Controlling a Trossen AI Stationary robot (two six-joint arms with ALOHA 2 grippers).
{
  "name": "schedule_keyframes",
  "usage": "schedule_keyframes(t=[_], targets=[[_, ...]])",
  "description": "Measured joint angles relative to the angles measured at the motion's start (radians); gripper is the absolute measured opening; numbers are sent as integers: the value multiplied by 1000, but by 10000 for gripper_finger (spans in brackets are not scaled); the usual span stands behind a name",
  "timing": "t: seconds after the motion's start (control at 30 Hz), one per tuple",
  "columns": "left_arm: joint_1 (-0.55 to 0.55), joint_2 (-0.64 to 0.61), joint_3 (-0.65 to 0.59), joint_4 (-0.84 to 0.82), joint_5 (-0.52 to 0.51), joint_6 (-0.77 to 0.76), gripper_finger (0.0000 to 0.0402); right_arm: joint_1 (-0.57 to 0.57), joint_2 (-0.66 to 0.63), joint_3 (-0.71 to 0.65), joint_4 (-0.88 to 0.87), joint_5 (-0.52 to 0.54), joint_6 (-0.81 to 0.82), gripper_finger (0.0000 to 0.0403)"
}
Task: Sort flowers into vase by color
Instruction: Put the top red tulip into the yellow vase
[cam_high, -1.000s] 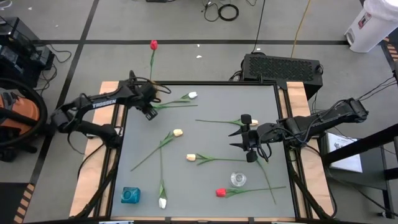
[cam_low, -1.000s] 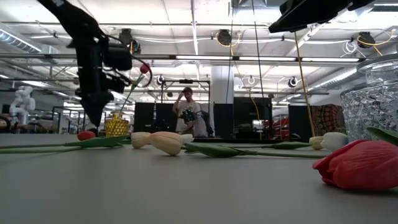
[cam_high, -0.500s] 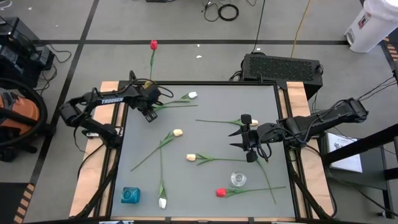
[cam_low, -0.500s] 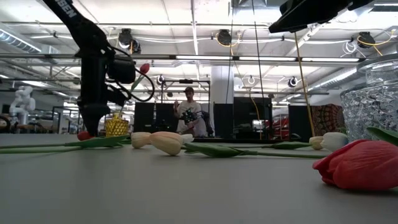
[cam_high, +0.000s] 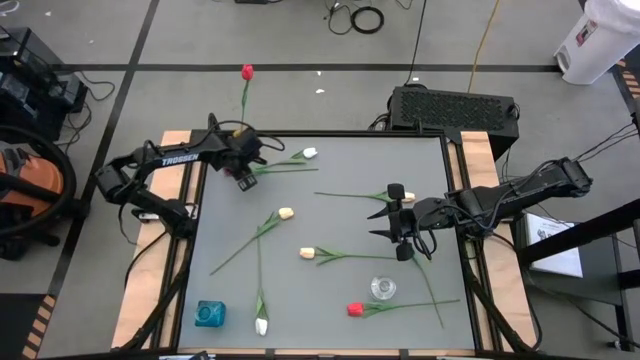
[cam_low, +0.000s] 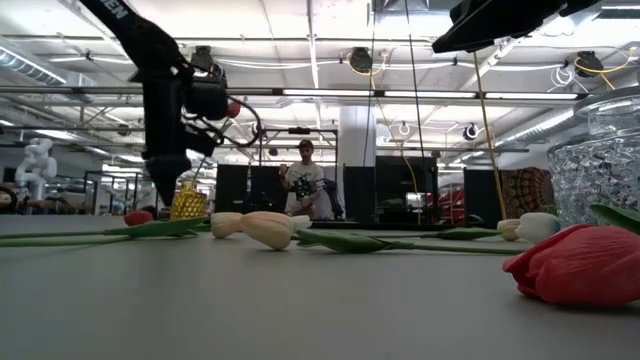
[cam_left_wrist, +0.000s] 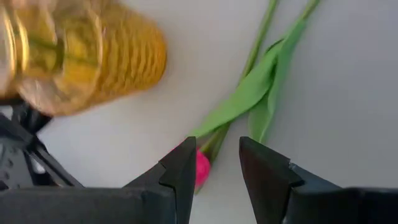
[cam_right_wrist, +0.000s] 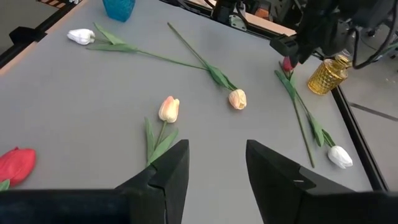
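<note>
A: Grey table (cam_high: 330, 215) under the overhead camera; a workshop hall with ceiling lights behind it in the level view, a person (cam_low: 303, 180) standing far back. Landmark: the amber ribbed glass vase (cam_left_wrist: 81, 59) at the table's far left corner.

B: Left hand?

A: Left hand (cam_left_wrist: 214, 163) hangs just beside that vase, fingers a little apart, gripping nothing. A pink tulip (cam_left_wrist: 200, 168) lies on the table right under the gap, its head near the vase, its stem running away from it.

B: Other flowers?

A: White tulip (cam_high: 309, 153) lies a little past the pink one from the vase. Two cream-yellow tulips, (cam_high: 286, 213) and (cam_high: 307, 253), lie mid-table, well apart from the vase. A red tulip (cam_high: 354, 309) and a clear glass vase (cam_high: 382, 288) sit toward the opposite corner. Blue vase (cam_high: 208, 314) and a second white tulip (cam_high: 261, 325) are at the near edge.

B: Right hand?

A: Right hand (cam_high: 392, 221) is far from the amber vase, over mid-table, fingers partly open, empty.
</note>
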Motion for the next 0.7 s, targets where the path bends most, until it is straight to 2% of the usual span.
schedule_keyframes(t=[0.2, 0.4, 0.7], targets=[[-36, 0, 12, -8, 77, 129, 130, 0, 0, 0, 0, 0, 12, 151], [-61, 0, 12, -12, 38, 219, 130, 0, 0, 0, 0, 0, 12, 151], [-62, 0, 12, -26, 4, 239, 130, 0, 0, 0, -10, 0, 12, 151]])
